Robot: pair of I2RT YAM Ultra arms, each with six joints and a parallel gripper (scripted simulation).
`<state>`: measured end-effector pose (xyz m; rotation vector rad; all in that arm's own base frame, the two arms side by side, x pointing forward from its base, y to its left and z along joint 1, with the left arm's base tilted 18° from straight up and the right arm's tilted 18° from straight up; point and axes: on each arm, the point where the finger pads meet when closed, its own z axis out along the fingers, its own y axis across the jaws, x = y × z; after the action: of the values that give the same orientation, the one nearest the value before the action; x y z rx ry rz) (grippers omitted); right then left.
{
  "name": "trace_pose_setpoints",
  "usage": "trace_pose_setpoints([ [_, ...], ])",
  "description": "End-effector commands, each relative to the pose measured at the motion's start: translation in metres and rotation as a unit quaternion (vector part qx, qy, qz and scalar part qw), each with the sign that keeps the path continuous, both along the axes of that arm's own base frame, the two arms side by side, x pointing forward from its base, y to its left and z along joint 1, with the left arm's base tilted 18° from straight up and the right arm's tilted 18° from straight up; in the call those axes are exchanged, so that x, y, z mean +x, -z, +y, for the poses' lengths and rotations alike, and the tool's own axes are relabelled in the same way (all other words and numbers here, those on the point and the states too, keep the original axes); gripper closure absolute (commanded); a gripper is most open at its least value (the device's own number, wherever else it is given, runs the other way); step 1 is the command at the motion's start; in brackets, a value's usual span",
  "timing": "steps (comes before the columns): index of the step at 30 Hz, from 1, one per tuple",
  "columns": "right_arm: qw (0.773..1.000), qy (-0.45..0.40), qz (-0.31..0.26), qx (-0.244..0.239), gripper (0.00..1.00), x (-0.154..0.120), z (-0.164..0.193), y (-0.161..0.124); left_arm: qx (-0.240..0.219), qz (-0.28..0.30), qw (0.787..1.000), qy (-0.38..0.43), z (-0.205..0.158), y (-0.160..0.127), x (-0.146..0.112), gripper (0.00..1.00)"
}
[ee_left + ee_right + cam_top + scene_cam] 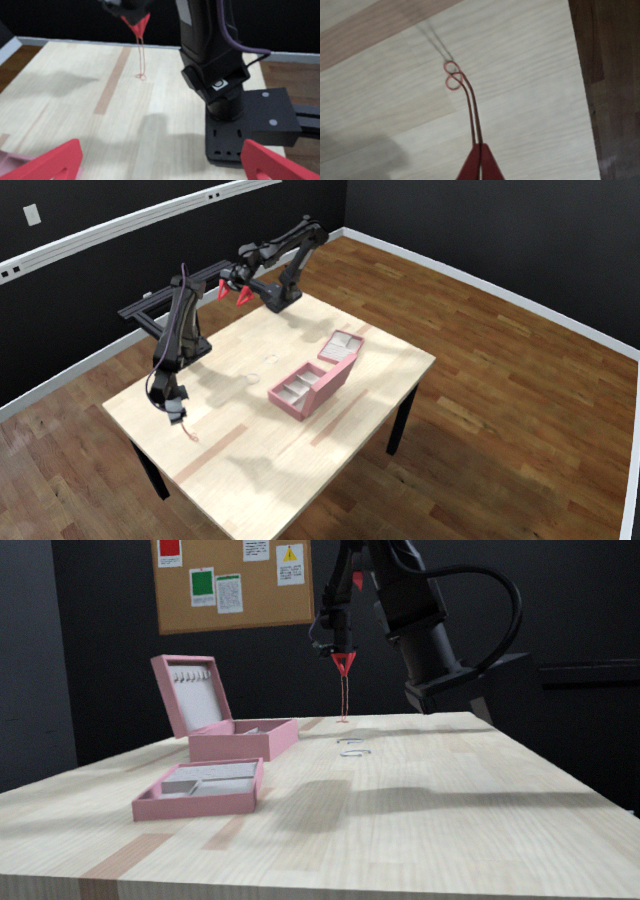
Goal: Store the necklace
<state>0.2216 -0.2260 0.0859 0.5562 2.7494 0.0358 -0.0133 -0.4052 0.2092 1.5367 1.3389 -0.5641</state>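
My right gripper [344, 676] [139, 36] [481, 151] is shut on the thin copper-red necklace [195, 438] [342, 721] [475, 106]. Two close strands hang below the fingertips and end in small loops at or just above the table. My left gripper [231, 300] [161, 146] is open and empty, high over the table's back edge. The pink jewelry box [285, 406] [230, 747] stands open with pale compartments inside; its long compartment is not clearly visible. Two thin pale bangles [271, 354] [252, 373] [355, 755] lie on the table outside the box.
The box's hinged lid [332, 382] [165, 695] stands raised, with hooks inside. A separate shallow pink tray [328, 359] [195, 807] with dividers lies beside the box. The bangles are between the box and the arm bases. The necklace hangs near the table's edge, away from the box.
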Motion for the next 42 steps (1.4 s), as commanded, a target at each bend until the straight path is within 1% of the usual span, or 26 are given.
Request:
trace_pose_setpoints([
  [1,1.0,-0.008,-0.004,0.003,1.0,-0.015,0.005,-0.043,-0.01,0.002,1.0,0.001,-0.001,-0.008,-0.001,0.0],
  [6,1.0,-0.008,-0.004,0.003,1.0,-0.026,0.007,-0.076,-0.01,0.002,1.0,0.001,-0.001,-0.008,-0.001,0.0],
  [9,1.0,-0.008,-0.001,0.008,1.0,-0.028,0.006,-0.079,-0.01,0.002,1.0,0.001,-0.001,-0.008,-0.001,0.0],
  [16,1.0,-0.008,-0.001,0.007,1.0,-0.04,0.008,-0.114,-0.01,0.002,1.0,0.001,-0.001,-0.008,-0.001,0.0],
  [18,1.0,-0.008,0.004,0.016,1.0,-0.042,0.006,-0.115,-0.01,0.002,1.0,0.001,-0.001,-0.008,-0.001,0.0],
  [26,1.0,-0.009,0.004,0.017,1.0,-0.044,0.005,-0.125,-0.01,0.002,1.0,0.001,-0.001,-0.008,-0.001,0.0],
  [27,1.0,-0.009,0.002,0.013,1.0,-0.043,0.004,-0.126,0.0,-0.004,1.0,0.0,0.002,-0.001,0.0,0.0],
  [30,1.0,-0.011,0.001,0.001,1.0,-0.044,0.008,-0.128,-0.01,-0.014,1.0,-0.005,0.002,-0.02,0.006,0.0],
  [34,1.0,-0.018,-0.002,-0.006,1.0,-0.042,0.014,-0.129,-0.015,-0.023,1.0,-0.008,0.004,-0.033,0.01,0.0],
  [39,0.999,-0.027,-0.005,-0.024,1.0,-0.038,0.018,-0.128,-0.019,-0.033,0.999,0.007,0.006,-0.048,0.008,0.0],
  [42,0.999,-0.029,-0.006,-0.026,1.0,-0.038,0.019,-0.129,-0.019,-0.034,0.999,0.012,0.007,-0.05,0.006,0.0],
])
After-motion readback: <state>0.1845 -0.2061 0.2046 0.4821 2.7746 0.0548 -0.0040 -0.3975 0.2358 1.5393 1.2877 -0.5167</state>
